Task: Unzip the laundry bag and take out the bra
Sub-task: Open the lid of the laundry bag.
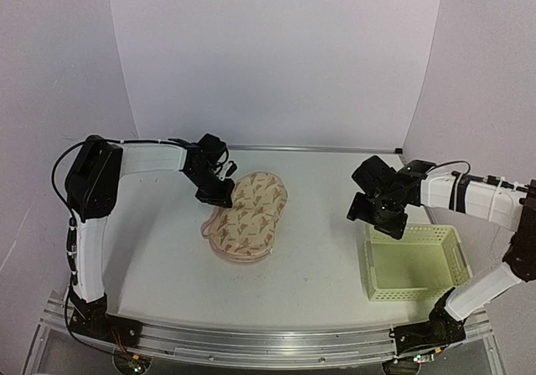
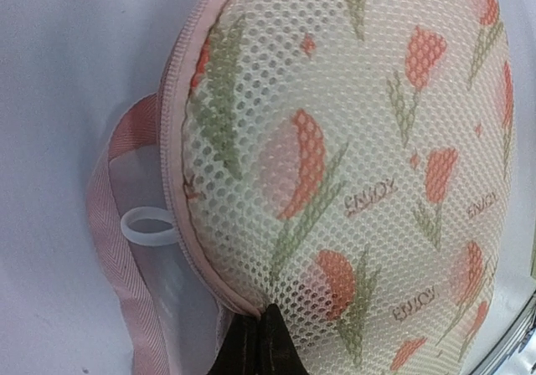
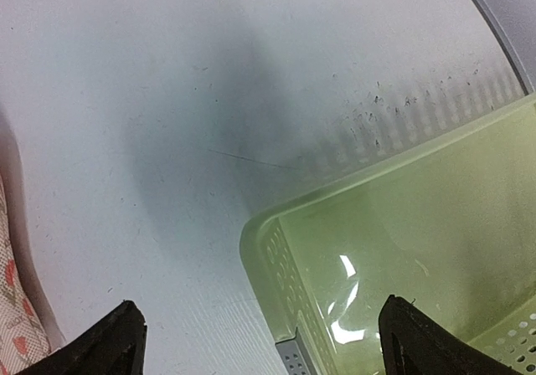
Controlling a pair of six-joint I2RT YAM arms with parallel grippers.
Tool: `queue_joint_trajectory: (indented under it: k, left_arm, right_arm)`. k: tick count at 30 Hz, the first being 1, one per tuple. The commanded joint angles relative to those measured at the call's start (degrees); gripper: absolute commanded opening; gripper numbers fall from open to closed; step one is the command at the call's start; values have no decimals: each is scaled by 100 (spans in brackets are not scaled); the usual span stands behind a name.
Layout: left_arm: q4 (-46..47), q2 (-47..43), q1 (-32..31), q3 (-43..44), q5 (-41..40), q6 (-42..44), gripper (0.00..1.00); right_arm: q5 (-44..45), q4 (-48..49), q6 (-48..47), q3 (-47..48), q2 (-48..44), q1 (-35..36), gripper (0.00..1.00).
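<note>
Top external, laundry bag on table, basket well apart

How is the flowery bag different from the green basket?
The laundry bag is soft mesh with pink flowers, while the basket is stiff, plain yellow-green plastic. The laundry bag is rounded like a peanut and the basket is a rectangle. The laundry bag is covered on top but the basket is open and looks empty. Both sit on the table, and both are full of little holes.
</note>
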Motion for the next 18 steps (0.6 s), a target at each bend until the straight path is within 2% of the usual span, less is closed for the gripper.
queue_joint_trajectory:
  k: [1, 9, 13, 18]
  left_arm:
    - [309, -897, 48, -632, -389, -227, 0]
    - [299, -2130, 59, -1307, -457, -369, 0]
    - [199, -2465, 59, -1196, -250, -431, 0]
    - [118, -2466, 8, -808, 270, -507, 0]
  right_arm:
    - [82, 25, -148, 279, 78, -14, 98]
    - [39, 27, -227, 341, 150, -14, 98]
    - [81, 35, -210, 310, 92, -14, 98]
    - [121, 29, -210, 265, -11, -14, 98]
